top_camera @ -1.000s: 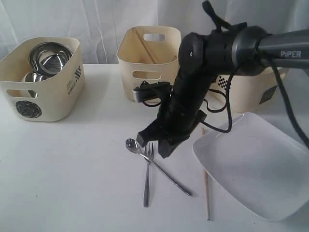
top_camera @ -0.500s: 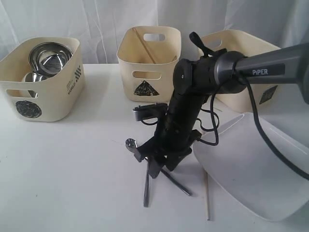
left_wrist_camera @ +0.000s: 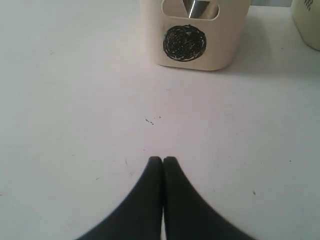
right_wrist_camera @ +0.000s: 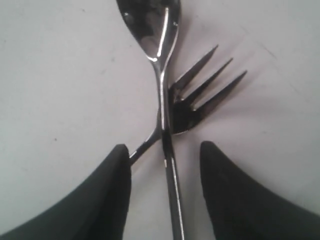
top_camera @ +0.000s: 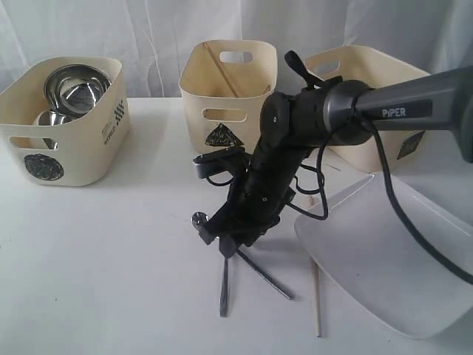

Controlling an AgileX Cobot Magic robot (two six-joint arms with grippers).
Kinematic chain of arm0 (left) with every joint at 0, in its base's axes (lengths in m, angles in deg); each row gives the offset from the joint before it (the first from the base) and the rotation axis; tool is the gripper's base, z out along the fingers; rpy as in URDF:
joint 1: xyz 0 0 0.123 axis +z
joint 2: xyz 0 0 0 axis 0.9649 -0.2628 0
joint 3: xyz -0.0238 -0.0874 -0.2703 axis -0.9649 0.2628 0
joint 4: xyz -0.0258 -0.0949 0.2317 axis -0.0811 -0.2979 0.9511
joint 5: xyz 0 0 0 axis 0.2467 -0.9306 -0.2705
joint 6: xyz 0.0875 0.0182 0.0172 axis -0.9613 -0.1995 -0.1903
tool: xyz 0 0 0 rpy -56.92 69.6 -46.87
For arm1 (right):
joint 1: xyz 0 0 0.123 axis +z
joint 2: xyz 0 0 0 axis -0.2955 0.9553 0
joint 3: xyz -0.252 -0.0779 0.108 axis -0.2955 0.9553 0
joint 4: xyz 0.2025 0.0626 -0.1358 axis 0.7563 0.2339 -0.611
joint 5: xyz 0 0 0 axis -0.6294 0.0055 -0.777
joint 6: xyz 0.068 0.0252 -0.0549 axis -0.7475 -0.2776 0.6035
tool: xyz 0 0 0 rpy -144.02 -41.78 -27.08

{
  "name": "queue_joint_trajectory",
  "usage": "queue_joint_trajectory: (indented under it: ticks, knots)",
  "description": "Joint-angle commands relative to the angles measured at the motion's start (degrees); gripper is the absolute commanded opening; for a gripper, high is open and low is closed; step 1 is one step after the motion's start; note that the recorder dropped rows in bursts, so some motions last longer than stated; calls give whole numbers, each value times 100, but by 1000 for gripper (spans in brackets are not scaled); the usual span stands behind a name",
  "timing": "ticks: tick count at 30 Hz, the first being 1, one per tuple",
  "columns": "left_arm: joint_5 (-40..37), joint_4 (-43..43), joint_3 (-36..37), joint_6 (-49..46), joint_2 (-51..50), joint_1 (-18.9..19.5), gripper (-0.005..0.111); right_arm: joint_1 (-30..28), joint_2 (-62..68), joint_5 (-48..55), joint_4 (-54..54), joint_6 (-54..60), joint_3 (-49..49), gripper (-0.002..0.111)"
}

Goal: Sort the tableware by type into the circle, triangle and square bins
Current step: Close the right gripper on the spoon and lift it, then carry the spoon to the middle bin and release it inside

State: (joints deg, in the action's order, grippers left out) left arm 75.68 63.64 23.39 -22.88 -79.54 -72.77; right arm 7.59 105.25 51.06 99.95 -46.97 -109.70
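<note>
A steel spoon [right_wrist_camera: 156, 30] and a steel fork [right_wrist_camera: 202, 90] lie crossed on the white table. My right gripper [right_wrist_camera: 165, 156] is open and low over the crossing. The spoon's handle runs between its fingers [right_wrist_camera: 114, 180], and the fork's handle slips under one of them. In the exterior view this gripper [top_camera: 229, 240] hides the crossing; the spoon's bowl [top_camera: 199, 220] and the fork's handle [top_camera: 224, 292] stick out. A wooden chopstick [top_camera: 316, 296] lies beside the white plate [top_camera: 384, 259]. My left gripper [left_wrist_camera: 163, 161] is shut and empty over bare table, facing the circle bin [left_wrist_camera: 195, 35].
The circle bin [top_camera: 66, 140] at the left holds a steel bowl [top_camera: 74, 85] and other steel ware. The triangle bin [top_camera: 222, 96] in the middle holds a chopstick [top_camera: 222, 70]. The square bin [top_camera: 369, 81] stands behind the right arm. A cable hangs from the arm.
The right gripper has come down onto the crossed spoon and fork, shifted slightly left, and its jaws have gone from shut to open. The left gripper is unchanged.
</note>
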Motion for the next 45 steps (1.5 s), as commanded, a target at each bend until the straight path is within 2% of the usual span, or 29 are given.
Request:
queue_joint_trajectory:
  ticks: [1, 6, 17, 25, 38, 45]
  knots:
    - [35, -3, 33, -8, 28, -41, 0, 155, -20, -27, -5, 78, 32, 42]
    - [35, -3, 33, -8, 28, -41, 0, 210, -20, -92, -38, -199, 32, 41]
    - [31, -3, 33, -8, 28, -41, 0, 210, 137, 55, -348, -656, 32, 33]
    - [31, -3, 33, -8, 28, -41, 0, 210, 242, 131, -348, -990, 32, 0]
    - [31, -3, 33, -8, 28, -41, 0, 176, -393, 559, -348, -1036, -533, 0]
    - [31, -3, 33, -8, 28, -41, 0, -162, -666, 543, -113, -842, -1151, 0]
